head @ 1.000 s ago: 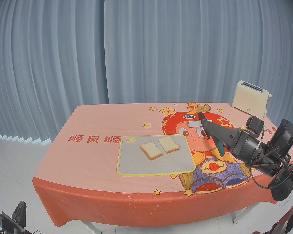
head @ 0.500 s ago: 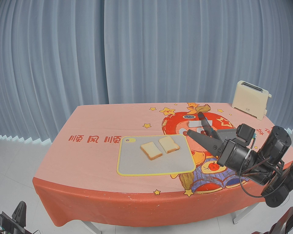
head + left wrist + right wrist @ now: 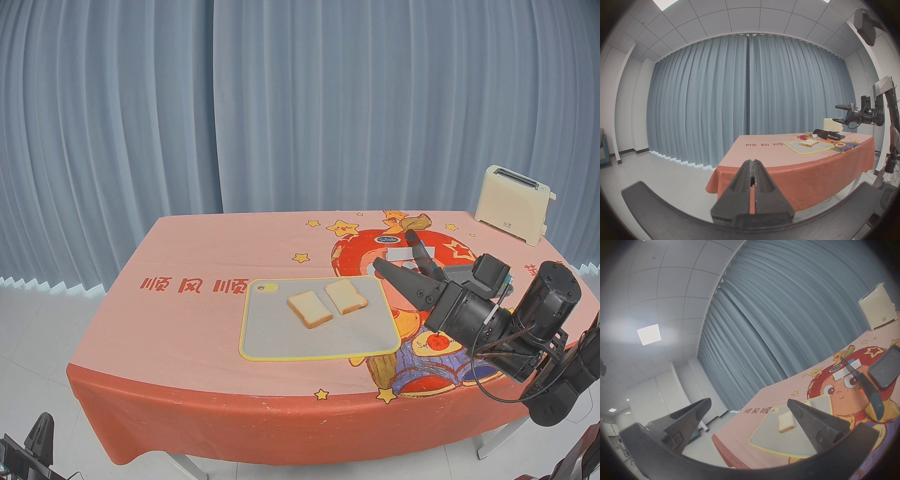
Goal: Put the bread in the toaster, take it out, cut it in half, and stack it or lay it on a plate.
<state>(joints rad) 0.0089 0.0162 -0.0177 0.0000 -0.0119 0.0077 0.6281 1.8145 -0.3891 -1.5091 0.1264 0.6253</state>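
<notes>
A: Start with the big items.
B: The table [image 3: 206,250] carries an orange printed cloth. The grey, yellow-rimmed cutting board [image 3: 294,340] lies at its near middle, long axis across the table. The cream toaster [image 3: 514,204] stands upright at the far right corner, slot up, well apart from the board.

A: End effectors?
B: The right gripper [image 3: 749,402] is spread wide with nothing between its fingers. It hangs over the cloth just past the board's right edge, pointing left and away. The left gripper [image 3: 751,168] is closed to a thin slit and empty, low off the table's near left corner.

A: Tools?
B: A dark tray [image 3: 886,366] sits right of the knife [image 3: 862,383]. The knife's long axis runs far to near, with the tip on a white block [image 3: 847,370] and the teal handle toward the robot. In the head view the arm covers that handle; the right wrist view has it whole.

A: Bread?
B: Two bread halves lie just beside each other on the board's far middle part, left half [image 3: 309,309] and right half [image 3: 345,295]. Each long axis slants far-left to near-right. Both lie left of the right gripper's tips, near but apart. In the right wrist view one half sits in the gap between the fingers and the other is partly behind a finger.
</notes>
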